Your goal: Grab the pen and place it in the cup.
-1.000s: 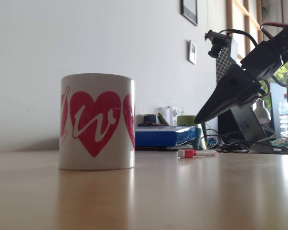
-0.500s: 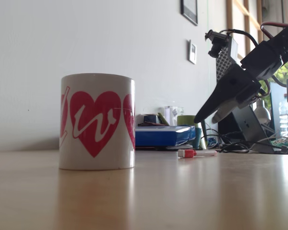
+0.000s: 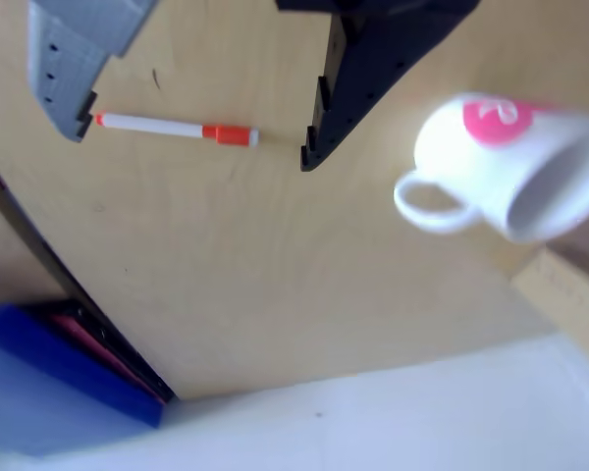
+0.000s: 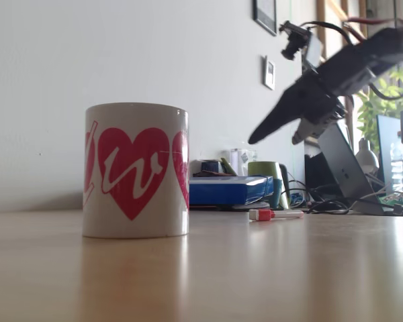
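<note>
Your pen (image 4: pixel 274 215) lies flat on the tabletop (image 4: pixel 269 268), to the right of the cup (image 4: pixel 136 170) and farther back in the fixed view, with its orange-red cap toward the cup. In the other view the pen (image 3: pixel 175 129) lies in the upper left, its cap pointing right and its small red end plug at the left, beside the grey finger (image 3: pixel 69 59). Nothing touches it.

What has changed: a second ago the gripper (image 4: pixel 277 139) hung lower, its tip just above and to the right of the pen, with the fingers close together. It has since risen and swung left, so it now sits well above the pen, and the fingers have parted. In the other view the gripper (image 3: pixel 191 142) shows a wide gap between the grey finger and the black finger (image 3: pixel 358 78), and the pen lies across most of that gap. By my reading, you are opening and lining up rather than grasping; the descent and closure are not yet done, so the task is at its start.

The cup stands upright on the near left of the tabletop. In the other view the cup (image 3: pixel 501 167) is blurred at the right, handle toward the pen, well apart from it.

Count: one pen, one cup, one gripper. Behind, one blue box (image 4: pixel 230 190) and one green mug (image 4: pixel 265 176) sit far back.
</note>
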